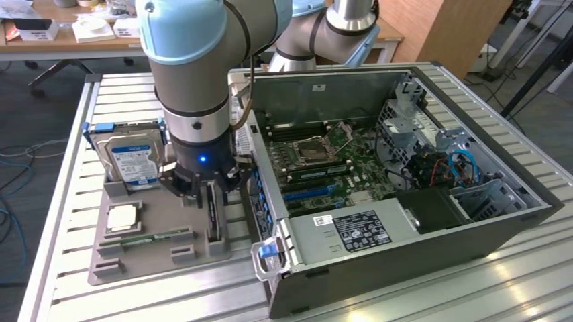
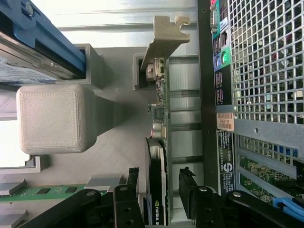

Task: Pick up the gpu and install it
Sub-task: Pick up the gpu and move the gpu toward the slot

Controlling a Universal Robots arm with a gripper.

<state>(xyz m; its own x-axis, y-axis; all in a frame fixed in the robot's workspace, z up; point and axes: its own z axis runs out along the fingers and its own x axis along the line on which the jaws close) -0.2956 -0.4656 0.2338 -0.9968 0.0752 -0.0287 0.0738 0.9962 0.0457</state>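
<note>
Look: your gpu (image 2: pixel 156 171) is a thin black card with a pale metal bracket (image 2: pixel 164 42) at one end.
Pose: standing on its long edge.
Place: in the gray holder (image 1: pixel 157 208), beside the computer case (image 1: pixel 403 268).

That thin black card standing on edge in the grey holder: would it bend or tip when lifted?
Probably stiff: the gpu looks like a rigid board with a metal bracket. Thin and standing on edge in the holder, it could tilt if gripped off-centre. Its exposed components seem fragile.
</note>
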